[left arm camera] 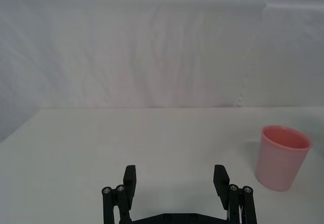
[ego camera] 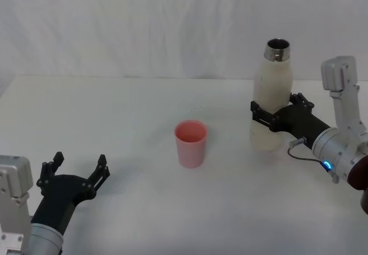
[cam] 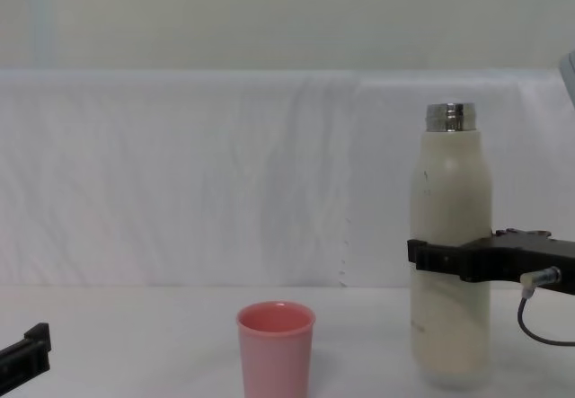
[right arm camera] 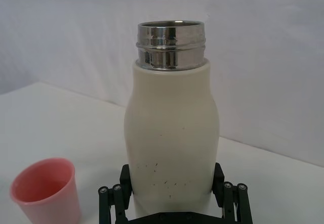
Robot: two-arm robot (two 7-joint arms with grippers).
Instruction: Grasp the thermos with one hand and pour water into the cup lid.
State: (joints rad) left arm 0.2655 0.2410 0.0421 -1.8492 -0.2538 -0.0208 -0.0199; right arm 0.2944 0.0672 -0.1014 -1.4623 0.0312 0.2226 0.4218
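The cream-white thermos (ego camera: pixel 272 102) (cam: pixel 449 200) stands upright at the table's right, its steel neck uncapped. My right gripper (ego camera: pixel 275 107) (right arm camera: pixel 172 183) (cam: pixel 442 256) is shut on the thermos (right arm camera: pixel 172 128) at mid-height, one black finger on each side. The pink cup lid (ego camera: pixel 191 143) (left arm camera: pixel 282 155) (right arm camera: pixel 45 191) (cam: pixel 276 344) stands upright in the middle of the table, left of the thermos and apart from it. My left gripper (ego camera: pixel 75 171) (left arm camera: pixel 174 176) rests open near the front left edge, holding nothing.
The white table (ego camera: pixel 115 122) carries just these two objects. A white cloth backdrop (cam: pixel 180 173) hangs behind the far edge. A thin grey cable (ego camera: pixel 299 151) loops off my right wrist, near the thermos base.
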